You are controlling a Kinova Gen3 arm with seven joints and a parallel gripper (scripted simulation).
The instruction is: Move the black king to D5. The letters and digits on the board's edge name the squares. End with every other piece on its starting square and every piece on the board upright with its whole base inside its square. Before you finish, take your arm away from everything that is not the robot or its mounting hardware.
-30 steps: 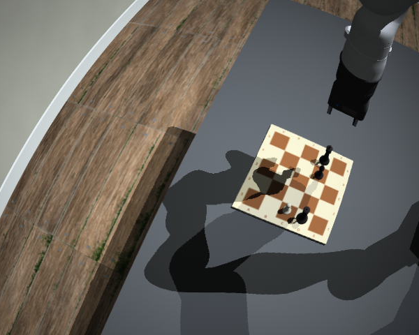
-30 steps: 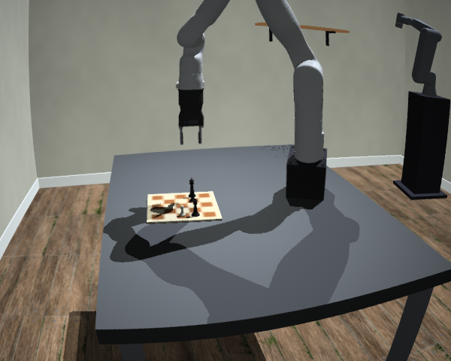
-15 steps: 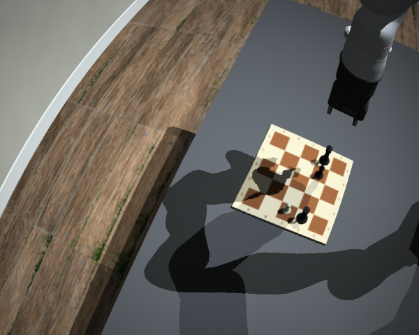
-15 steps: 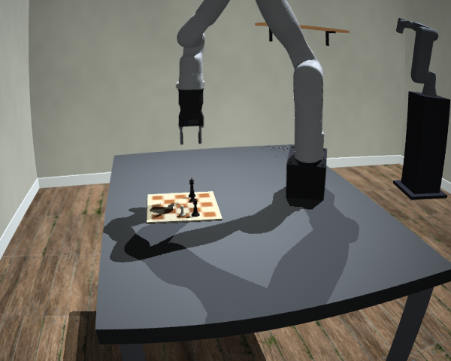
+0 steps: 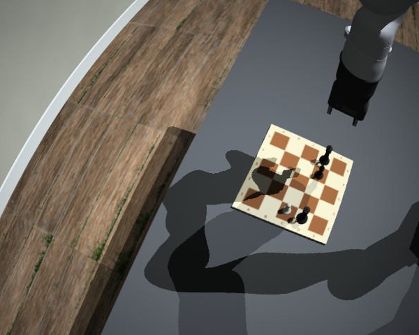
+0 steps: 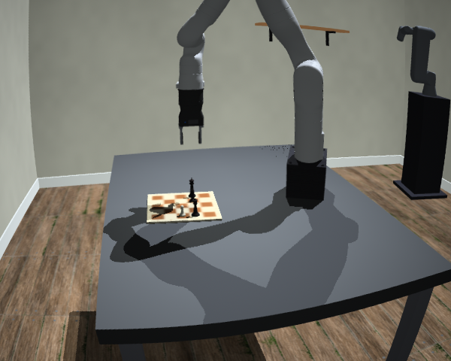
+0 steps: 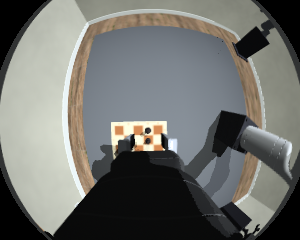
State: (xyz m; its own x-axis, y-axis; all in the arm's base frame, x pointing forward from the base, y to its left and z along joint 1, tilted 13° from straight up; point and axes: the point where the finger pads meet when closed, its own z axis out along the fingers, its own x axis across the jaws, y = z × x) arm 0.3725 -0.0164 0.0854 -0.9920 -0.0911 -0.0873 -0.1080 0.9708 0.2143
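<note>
My gripper [image 6: 190, 137] hangs high above the table's far side, fingers spread and empty; the king [image 5: 325, 155] stands untouched near the board's [image 5: 264, 214] far edge, everything left to do.

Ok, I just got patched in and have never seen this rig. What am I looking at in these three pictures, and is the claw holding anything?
It is one grey robot arm bolted to a dark table, ending in a two-finger gripper. The first picture looks down from above, the second from across the room, and the third from a camera on the arm's wrist, so the dark bulk at its bottom is the gripper itself.

On the table lies a small chessboard with four upright pieces: a tall black king, a black pawn next to it, a larger black piece near the lettered edge, and a white pawn beside that.

The gripper hangs high above the table, beyond the board's far edge, with fingers wide open. It holds nothing.
</note>
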